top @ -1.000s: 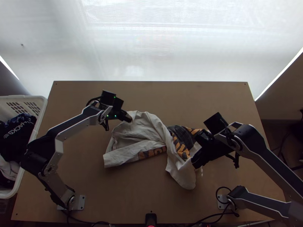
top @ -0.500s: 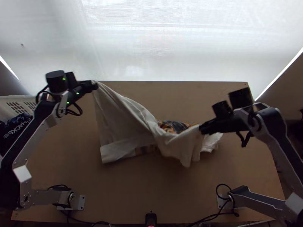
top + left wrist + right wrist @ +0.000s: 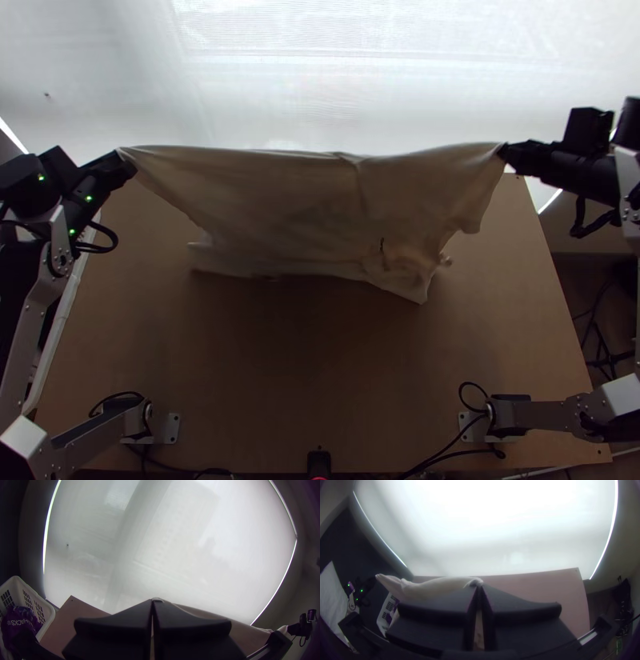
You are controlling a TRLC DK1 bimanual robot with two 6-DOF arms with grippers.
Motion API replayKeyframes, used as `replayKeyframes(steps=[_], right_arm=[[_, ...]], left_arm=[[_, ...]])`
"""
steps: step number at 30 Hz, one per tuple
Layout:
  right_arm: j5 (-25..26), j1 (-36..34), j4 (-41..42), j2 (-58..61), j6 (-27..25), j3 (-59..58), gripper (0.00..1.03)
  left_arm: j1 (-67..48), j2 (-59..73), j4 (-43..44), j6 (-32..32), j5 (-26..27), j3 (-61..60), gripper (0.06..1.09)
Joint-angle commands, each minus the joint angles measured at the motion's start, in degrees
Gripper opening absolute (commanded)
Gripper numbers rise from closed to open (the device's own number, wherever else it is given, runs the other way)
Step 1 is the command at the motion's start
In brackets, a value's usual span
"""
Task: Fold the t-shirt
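In the top view, the left gripper [image 3: 122, 158] is up by the table's far left corner, closed on a corner of the pale t-shirt [image 3: 304, 192]; the left wrist view has its two flat fingers [image 3: 113, 623] pressed together at the tips, with a bit of cloth between them. The right gripper [image 3: 507, 152] is at the table's far right corner, also closed on the shirt, and in the right wrist view its finger pads meet at the tips over a pinch of cloth. Between the two grippers the shirt hangs like a curtain above the far half of the table [image 3: 304, 360], its top edge drawn nearly straight, a crease running down right of the middle, and its lower part bunched and uneven; whether that part touches the table, I cannot tell. A small dark mark sits low on the cloth. To the left of the table stands a white basket [image 3: 49, 611] with dark clothes [image 3: 20, 623] in it. Behind the table's far edge is a bright white screen [image 3: 320, 72], and at the middle of its near edge is a small black device [image 3: 319, 462].
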Motion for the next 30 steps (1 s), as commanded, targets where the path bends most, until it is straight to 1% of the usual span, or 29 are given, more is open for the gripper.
replayKeyframes(steps=[1, 5, 9, 13, 15, 18, 24, 30], right_arm=[[1.36, -2.54, 5.04, 2.74, 3.59, 10.46, 0.03], [1.36, -2.46, 6.00, 3.26, 3.24, 15.20, 0.03], [1.01, -0.87, 6.09, 0.10, 2.80, 18.01, 0.03], [-1.72, -0.70, 5.83, -5.70, 1.13, 18.45, 0.03], [-2.77, -0.70, 5.12, -8.78, 0.16, 18.63, 0.03], [-4.09, -0.17, -0.06, -12.82, -0.89, 18.89, 0.03], [-4.00, 2.38, -10.43, -20.11, -2.56, 16.87, 0.03], [-4.00, 4.49, -16.67, -23.81, -2.92, 19.51, 0.03]], left_arm=[[2.82, -5.84, -0.89, -1.32, -0.12, 1.55, 0.09], [4.14, -8.48, 1.22, -1.49, -0.12, 1.81, 0.09], [5.98, -12.17, 2.80, -3.34, -0.12, 1.72, 0.09], [8.62, -15.95, 3.15, -7.38, -0.03, 2.42, 0.09], [9.67, -18.32, 2.97, -8.17, -0.03, 2.34, 0.09], [10.29, -22.54, 0.78, -8.96, 0.59, 2.16, 0.09], [10.20, -30.54, -8.36, -9.05, 4.45, 1.90, 0.09], [10.20, -34.23, -10.83, -9.05, 5.42, 5.06, 0.09]])
